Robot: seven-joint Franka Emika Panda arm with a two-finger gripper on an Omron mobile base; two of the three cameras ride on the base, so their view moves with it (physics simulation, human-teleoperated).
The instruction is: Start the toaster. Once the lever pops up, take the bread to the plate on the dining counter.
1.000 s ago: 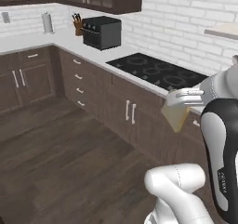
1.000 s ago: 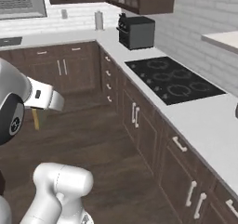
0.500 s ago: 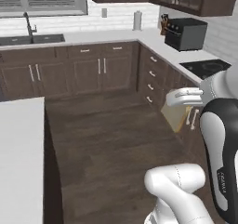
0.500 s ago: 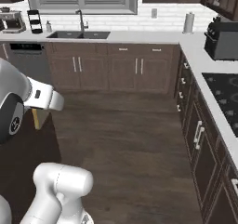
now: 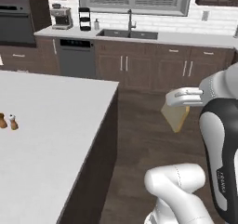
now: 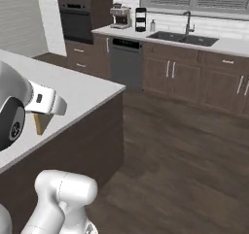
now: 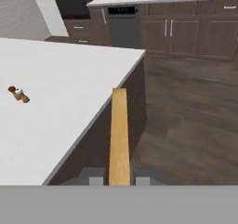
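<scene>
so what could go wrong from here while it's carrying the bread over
1. The end effector pinches the flat tan bread slice by one edge only, with the rest hanging free above the dark wood floor; a jolt could drop it.
2. The white-topped dining counter has a sharp corner close to the slice in the hand view; swinging in low could clip it.
3. Two small brown shakers stand on the counter and could be knocked over.
</scene>
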